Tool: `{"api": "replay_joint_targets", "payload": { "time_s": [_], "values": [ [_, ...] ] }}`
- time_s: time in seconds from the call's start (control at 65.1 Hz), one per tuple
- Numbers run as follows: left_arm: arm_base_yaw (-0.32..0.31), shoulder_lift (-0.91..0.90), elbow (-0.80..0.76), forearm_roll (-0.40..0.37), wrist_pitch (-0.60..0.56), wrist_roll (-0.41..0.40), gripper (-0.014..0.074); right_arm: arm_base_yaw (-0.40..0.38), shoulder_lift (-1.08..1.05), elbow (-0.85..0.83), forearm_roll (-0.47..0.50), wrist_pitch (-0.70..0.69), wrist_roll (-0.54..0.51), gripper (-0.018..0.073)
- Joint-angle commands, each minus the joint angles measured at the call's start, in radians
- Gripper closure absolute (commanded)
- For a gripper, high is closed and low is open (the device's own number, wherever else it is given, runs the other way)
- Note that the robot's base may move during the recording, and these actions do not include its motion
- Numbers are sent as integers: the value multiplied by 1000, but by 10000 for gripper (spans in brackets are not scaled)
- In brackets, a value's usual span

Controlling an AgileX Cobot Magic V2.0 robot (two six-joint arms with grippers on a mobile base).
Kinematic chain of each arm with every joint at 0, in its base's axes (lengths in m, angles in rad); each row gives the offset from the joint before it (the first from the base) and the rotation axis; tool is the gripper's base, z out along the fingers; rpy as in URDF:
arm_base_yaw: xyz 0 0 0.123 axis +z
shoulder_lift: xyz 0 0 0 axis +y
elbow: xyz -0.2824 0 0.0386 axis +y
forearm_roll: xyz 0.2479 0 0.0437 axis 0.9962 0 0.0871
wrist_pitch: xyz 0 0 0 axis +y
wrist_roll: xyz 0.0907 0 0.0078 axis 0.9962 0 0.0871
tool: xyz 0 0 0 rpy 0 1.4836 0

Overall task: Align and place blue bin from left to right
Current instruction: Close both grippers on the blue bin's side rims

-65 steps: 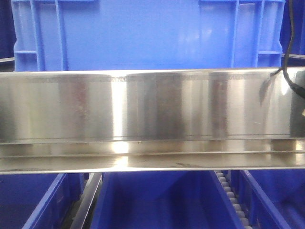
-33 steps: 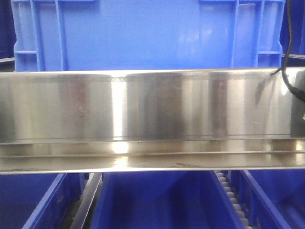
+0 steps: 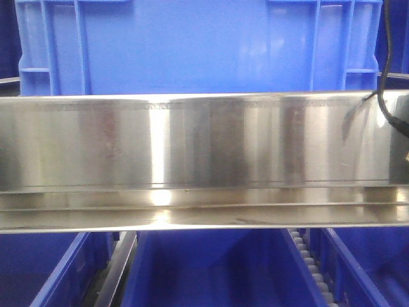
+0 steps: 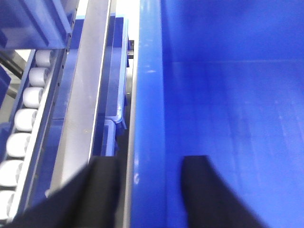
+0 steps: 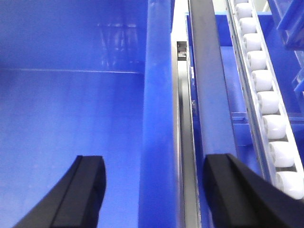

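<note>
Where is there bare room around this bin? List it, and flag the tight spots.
Free: inside the blue bin, its bare floor bordered by its walls. Tight: the slits between each side wall and the steel rail, where the left gripper and right gripper straddle the walls. Beyond lie rollers.

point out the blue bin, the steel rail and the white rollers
blue bin (image 3: 192, 45): front view, on its front wall
steel rail (image 3: 204, 144): front view, middle of its shiny face
white rollers (image 5: 267, 101): right wrist view, on one roller in the row
</note>
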Motion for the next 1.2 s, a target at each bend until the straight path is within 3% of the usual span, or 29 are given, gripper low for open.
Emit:
{"api": "replay_joint_targets", "payload": {
  "time_s": [0.0, 0.092, 0.123, 0.184, 0.937, 1.183],
  "values": [
    [-3, -1, -6, 3, 6, -17, 546, -6, -5, -8, -4, 17, -1, 389],
    [-3, -1, -6, 3, 15, -17, 692, -6, -5, -8, -4, 35, -1, 621],
    [-3, -1, -6, 3, 15, -17, 706, -6, -5, -8, -4, 35, -1, 662],
    [-3, -1, -6, 3, 13, -17, 708, -6, -5, -8, -4, 33, -1, 618],
    [-3, -8, -34, 15, 27, -15, 707, 7, -30, -45, -3, 6, -1, 634],
    [-6, -57, -104, 22, 62, -16, 707, 57, -76, -97, -116, 58, 45, 634]
  ]
}}
